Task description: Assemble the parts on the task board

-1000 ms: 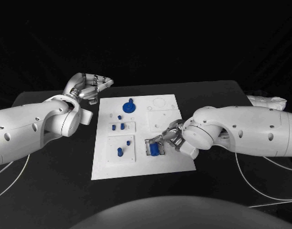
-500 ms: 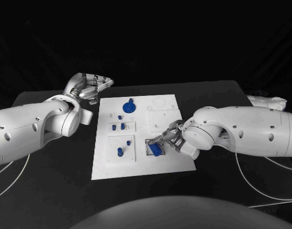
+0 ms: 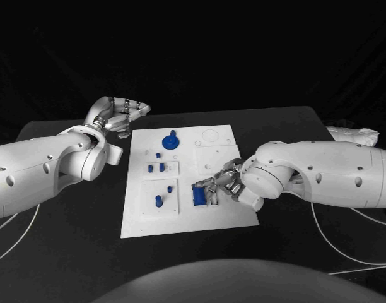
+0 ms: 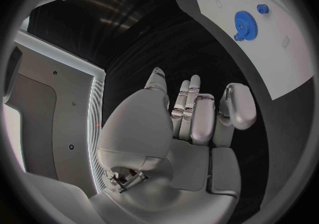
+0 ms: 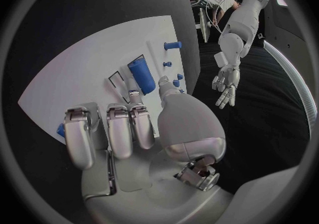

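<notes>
A: Entry. Task board (image 3: 188, 214) lies at the middle of the black table (image 3: 65, 246). Landmark for all positions: the blue gear (image 3: 170, 139), which sits on the board's far part.

B: Right hand?

A: Right hand (image 3: 222, 183) is over the board's near right part, well apart from the gear. Its fingertips (image 3: 213, 187) are at a blue cylinder (image 3: 199, 195) that lies in a rectangular recess there. From the right wrist view the fingers (image 5: 119, 128) are curled down beside that cylinder (image 5: 141, 74), one fingertip close against it. I cannot tell whether it grips the piece or only touches it.

B: Left hand?

A: Left hand (image 3: 118, 115) is off the board, just past its far left corner, up and to the left of the gear. It holds nothing. Left wrist view shows the fingers (image 4: 199, 115) side by side and bent forward, with space between them and the palm; the gear (image 4: 244, 21) shows beyond them.

B: Other parts?

A: Small blue pegs (image 3: 157, 167) stand on a raised square on the near side of the gear. Nearer still, a second square carries a longer blue piece (image 3: 158, 201) and a small peg (image 3: 170, 187)
</notes>
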